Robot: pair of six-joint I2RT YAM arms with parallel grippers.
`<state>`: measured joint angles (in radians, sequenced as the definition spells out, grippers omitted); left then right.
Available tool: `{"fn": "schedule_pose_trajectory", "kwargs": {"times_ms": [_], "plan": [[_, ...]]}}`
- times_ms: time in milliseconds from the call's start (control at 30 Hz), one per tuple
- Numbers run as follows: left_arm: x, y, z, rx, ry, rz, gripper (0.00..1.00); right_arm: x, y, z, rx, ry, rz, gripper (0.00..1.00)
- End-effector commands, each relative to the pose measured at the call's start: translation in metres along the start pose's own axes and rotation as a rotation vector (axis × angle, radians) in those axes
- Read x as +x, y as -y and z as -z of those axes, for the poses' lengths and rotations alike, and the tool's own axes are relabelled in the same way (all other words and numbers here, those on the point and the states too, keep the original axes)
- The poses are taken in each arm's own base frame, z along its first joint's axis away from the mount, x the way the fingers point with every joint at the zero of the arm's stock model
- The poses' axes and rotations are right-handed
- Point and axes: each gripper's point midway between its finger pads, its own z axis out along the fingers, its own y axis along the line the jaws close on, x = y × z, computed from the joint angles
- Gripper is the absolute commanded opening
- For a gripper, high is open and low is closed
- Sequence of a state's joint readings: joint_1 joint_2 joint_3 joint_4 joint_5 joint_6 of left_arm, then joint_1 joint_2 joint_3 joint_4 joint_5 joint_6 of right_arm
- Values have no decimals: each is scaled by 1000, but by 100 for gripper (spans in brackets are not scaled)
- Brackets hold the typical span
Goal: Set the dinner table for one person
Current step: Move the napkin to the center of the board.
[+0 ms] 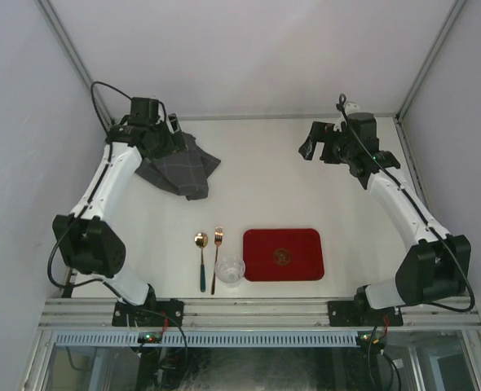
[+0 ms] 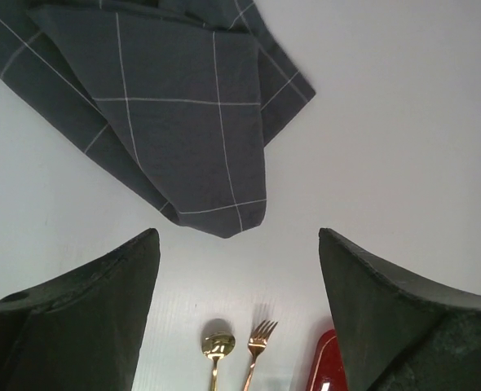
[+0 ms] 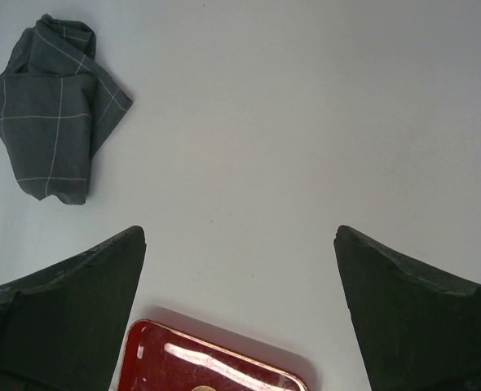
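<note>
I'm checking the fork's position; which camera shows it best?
Top external: the whole fork lies beside the spoon. The left wrist view shows only its tines and part of the handle; the right wrist view misses it.

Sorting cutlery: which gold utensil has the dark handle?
The gold round-bowled spoon, left of the gold fork; its handle is dark teal, the fork's copper.

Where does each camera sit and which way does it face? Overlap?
Top external: above and behind the robot, looking down on the dinner table; left arm and right arm show.
Left wrist: on left arm, far left, facing down on the checked cloth; open left gripper frames spoon and fork.
Right wrist: on right arm, far right, facing down; open right gripper, red tray at bottom.
Shared: both wrist views catch cloth and tray.
</note>
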<state>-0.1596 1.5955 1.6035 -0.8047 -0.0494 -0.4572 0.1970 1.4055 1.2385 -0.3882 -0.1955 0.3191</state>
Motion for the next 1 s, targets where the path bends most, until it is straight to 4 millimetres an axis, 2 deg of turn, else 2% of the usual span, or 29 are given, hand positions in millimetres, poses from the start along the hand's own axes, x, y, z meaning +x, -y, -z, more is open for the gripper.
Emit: {"fn": "schedule_pose_trajectory", "kwargs": {"times_ms": [0, 100, 200, 367, 600, 700, 967], "plan": [[15, 3, -20, -26, -83, 3, 82, -18, -25, -13, -124, 25, 23, 99], [24, 3, -35, -48, -116, -10, 81, -10, -40, -27, -199, -31, 21, 99], [31, -1, -40, -69, -136, -14, 80, -5, -65, -40, -290, -84, 40, 99], [27, -10, -31, -107, -95, -16, 81, 4, -116, -64, -384, -160, 113, 98], [27, -15, -22, -103, -78, -11, 81, 24, -167, -100, -500, -252, 116, 96], [28, -16, -21, -89, -76, -2, 81, 37, -186, -113, -542, -292, 134, 96], [32, -22, -15, -84, -70, 12, 81, 88, -229, -145, -634, -415, 170, 95]]}}
